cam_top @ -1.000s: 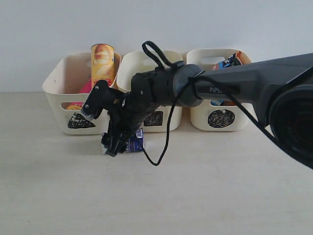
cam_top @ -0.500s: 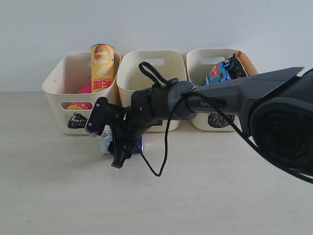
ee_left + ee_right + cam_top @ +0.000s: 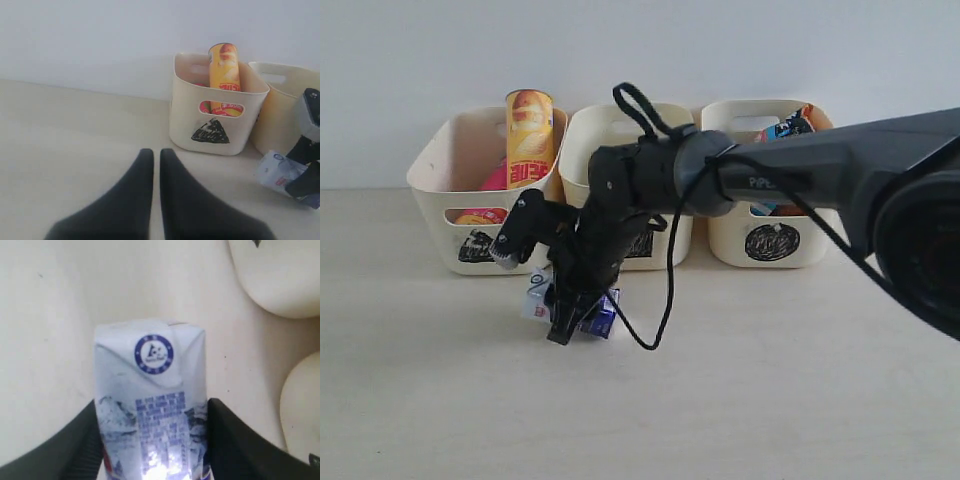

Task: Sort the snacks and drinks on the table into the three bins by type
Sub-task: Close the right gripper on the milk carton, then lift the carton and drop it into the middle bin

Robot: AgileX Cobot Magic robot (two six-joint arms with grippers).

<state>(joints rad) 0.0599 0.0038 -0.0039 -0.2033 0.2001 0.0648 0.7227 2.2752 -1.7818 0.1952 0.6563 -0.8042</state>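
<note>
Table [image 3: 770, 400] pale beige, wall [image 3: 420, 60] plain white | right gripper [image 3: 152, 440] clamps drink carton [image 3: 150, 370] | left gripper [image 3: 156, 155] closed, empty

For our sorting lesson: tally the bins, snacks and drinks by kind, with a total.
Bins: 3 (triangle bin, middle bin, circle bin)
Chip tubes: 2 (yellow tube, pink tube)
Snack bags: 2 (blue bag, orange-black bag)
Drink cartons: 1 (white-and-blue carton)
Total: 8
</note>
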